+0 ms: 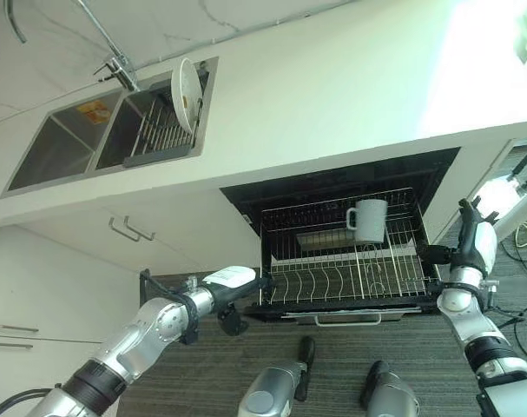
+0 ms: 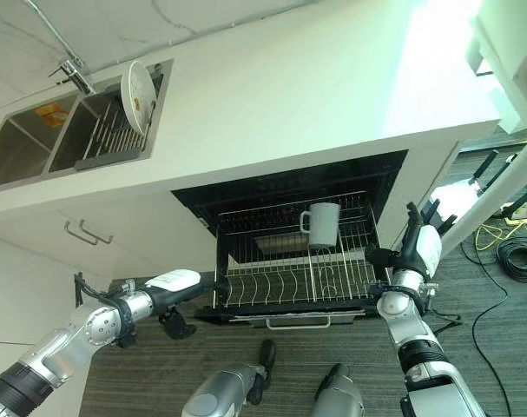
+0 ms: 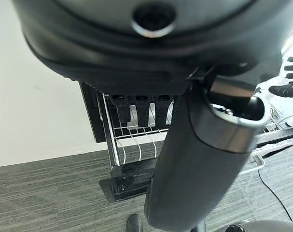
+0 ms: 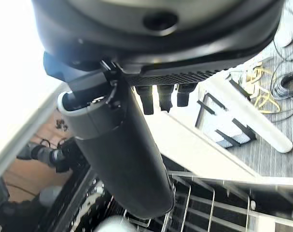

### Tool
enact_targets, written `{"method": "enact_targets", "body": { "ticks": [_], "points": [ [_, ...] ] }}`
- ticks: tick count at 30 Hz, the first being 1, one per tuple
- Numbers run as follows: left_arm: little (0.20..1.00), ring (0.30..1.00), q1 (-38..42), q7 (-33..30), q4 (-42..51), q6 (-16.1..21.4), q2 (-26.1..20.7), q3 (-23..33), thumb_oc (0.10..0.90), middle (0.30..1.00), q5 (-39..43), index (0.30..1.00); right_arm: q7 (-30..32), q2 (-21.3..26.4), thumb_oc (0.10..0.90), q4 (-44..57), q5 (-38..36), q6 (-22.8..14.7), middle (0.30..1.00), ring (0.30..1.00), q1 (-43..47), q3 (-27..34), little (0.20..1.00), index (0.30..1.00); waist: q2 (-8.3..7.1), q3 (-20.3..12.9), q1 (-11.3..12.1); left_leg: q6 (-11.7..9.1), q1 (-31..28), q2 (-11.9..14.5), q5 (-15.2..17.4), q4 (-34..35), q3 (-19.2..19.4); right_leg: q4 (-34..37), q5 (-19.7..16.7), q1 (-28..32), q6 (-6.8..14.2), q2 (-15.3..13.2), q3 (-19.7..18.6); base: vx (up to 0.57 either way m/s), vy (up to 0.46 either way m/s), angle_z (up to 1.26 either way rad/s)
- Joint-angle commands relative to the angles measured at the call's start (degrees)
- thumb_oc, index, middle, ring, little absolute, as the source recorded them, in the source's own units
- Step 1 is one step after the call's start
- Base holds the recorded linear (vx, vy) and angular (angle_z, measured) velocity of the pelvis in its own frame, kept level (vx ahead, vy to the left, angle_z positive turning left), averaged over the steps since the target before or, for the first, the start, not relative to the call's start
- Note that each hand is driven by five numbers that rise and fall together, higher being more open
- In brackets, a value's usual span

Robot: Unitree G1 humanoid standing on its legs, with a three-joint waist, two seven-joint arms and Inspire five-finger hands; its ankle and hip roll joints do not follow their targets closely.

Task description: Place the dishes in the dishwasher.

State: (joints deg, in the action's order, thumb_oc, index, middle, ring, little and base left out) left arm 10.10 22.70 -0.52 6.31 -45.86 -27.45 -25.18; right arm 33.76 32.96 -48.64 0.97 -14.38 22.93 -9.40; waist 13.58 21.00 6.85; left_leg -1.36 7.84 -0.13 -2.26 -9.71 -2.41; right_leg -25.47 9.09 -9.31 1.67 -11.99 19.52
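Both hands, left (image 1: 233, 278) and right (image 1: 476, 241), fingers relaxed open, are flanking the rack (image 1: 345, 261); we're risking jolting the mug (image 1: 368, 220) over.

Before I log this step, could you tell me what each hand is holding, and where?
Left hand is at the left front edge of the dishwasher rack, right hand at its right edge; whether either grips it cannot be told.

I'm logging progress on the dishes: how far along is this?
Done: a mug already sits in the pulled-out dishwasher rack. In hand: nothing is carried; the left hand is at the rack's left front corner and the right hand at its right side, fingers straight. Left: a white plate stands in the sink's drying rack.
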Motion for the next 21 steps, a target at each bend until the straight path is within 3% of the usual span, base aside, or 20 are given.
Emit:
{"method": "enact_targets", "body": {
  "ticks": [1, 8, 15, 18, 21],
  "points": [
    [0.9, 0.9, 1.2, -3.5, 3.0, 1.2, -0.6, 3.0, 0.8, 0.9, 0.4, 0.9, 1.3, 2.2, 0.8, 4.7, -1.3, -8.0, 0.9, 0.9, 2.1, 1.6, 0.9, 0.9, -0.7, -1.6, -0.1, 1.5, 1.1, -0.6, 11.3, -7.5, 0.9, 8.3, 1.1, 5.7, 5.1, 2.0, -4.7, 0.0, 0.0, 0.0],
    [0.9, 0.9, 1.1, -3.3, 3.3, 1.1, -0.4, 2.8, 0.8, 0.9, 0.0, 0.9, -0.3, 1.5, 0.8, 5.3, -4.1, -8.9, 0.9, 0.9, 1.7, 1.9, 0.9, 0.9, -0.7, -1.7, -0.2, 1.6, 0.9, -0.7, 11.4, -7.5, 0.9, 8.3, 1.2, 5.9, 5.1, 2.1, -4.7, 0.0, 0.0, 0.0],
    [0.9, 0.9, 0.1, -3.2, 3.4, 0.8, -0.1, 3.5, 0.8, 0.9, -0.4, 0.9, -0.1, 0.3, 0.8, 6.1, -9.5, -12.3, 0.9, 0.9, 0.6, 3.2, 0.9, 0.9, -0.68, -1.9, -0.3, 1.6, 0.4, -0.5, 11.6, -7.5, 1.1, 8.3, 1.4, 6.3, 5.0, 2.1, -4.7, 0.01, 0.001, 0.0],
    [0.9, 0.9, -0.6, -3.3, 3.5, 0.3, 0.3, 3.8, 0.8, 0.9, -0.6, 0.9, -1.2, -0.7, 0.8, 7.9, -13.8, -15.6, 0.9, 0.9, -0.1, 4.3, 0.9, 0.9, -0.68, -2.3, -0.5, 1.6, 0.1, -0.4, 11.7, -7.5, 1.2, 8.3, 1.6, 6.6, 5.0, 2.2, -4.8, 0.03, 0.013, -0.05],
    [0.9, 0.9, -2.8, -4.9, 4.0, -0.4, 1.3, 5.3, 0.8, 0.9, -1.0, 0.9, -5.8, -3.5, 0.8, 15.1, -22.6, -23.2, 0.9, 0.9, -2.7, 6.9, 0.9, 0.9, -0.75, -2.8, -1.0, 1.7, -0.2, -0.3, 12.0, -7.5, 1.4, 8.3, 2.0, 7.1, 4.9, 2.4, -5.0, 0.01, 0.005, -0.01]
  ]
}}
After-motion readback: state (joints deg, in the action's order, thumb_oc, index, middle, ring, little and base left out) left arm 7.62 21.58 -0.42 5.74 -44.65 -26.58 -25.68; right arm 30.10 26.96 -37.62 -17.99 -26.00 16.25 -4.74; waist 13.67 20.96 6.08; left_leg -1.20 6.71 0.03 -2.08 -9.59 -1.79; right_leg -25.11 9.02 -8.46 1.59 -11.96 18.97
